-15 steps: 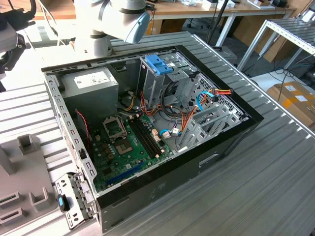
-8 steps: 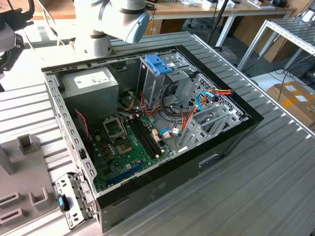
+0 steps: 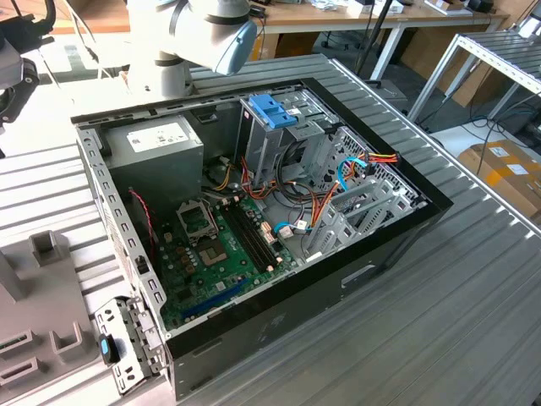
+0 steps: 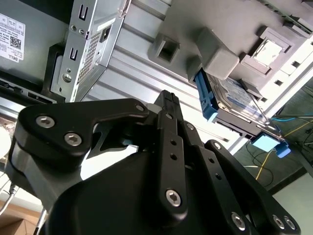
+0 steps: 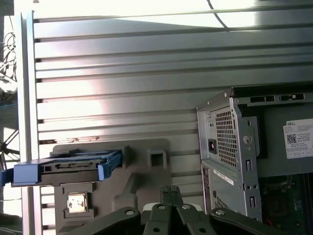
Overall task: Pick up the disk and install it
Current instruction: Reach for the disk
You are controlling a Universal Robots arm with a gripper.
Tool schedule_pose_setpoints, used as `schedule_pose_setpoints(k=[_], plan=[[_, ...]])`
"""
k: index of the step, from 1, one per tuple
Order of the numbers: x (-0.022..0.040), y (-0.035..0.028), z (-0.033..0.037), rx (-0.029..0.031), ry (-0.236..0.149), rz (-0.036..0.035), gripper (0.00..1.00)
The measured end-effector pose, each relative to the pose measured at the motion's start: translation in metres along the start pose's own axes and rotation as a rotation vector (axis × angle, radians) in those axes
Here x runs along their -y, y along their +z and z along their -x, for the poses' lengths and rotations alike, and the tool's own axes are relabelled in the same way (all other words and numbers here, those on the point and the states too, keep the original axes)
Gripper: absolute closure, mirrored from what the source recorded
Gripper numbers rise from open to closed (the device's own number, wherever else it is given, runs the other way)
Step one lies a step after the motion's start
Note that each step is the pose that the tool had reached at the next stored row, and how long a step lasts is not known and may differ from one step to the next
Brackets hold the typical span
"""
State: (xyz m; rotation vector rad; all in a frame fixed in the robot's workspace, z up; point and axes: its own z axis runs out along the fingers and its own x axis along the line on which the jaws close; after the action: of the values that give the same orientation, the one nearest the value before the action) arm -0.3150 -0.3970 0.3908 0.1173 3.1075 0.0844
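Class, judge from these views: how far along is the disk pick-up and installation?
Nothing looks done: the disk lies on its grey holder outside the computer case. In hand: nothing; the tool is shut, empty, apart from the disk. Left: both pick-up and installation.

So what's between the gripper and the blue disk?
Only part of the grey holder that the disk rests on, seen in the first wrist view.

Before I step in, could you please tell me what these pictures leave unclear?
- Disk: second wrist view, partly hidden by the holder's grey block.
- What lies beneath the blue handle: exterior view, covered by handle and cage.
- Arm: exterior view, cut off by the top edge.
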Motion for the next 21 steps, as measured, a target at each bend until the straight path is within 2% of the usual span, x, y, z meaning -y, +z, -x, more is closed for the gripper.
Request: schedule_pose_setpoints(k=[21], plan=[[0.0007,-0.0003,-0.0093,-0.0001,0.000,0.0000,0.89]])
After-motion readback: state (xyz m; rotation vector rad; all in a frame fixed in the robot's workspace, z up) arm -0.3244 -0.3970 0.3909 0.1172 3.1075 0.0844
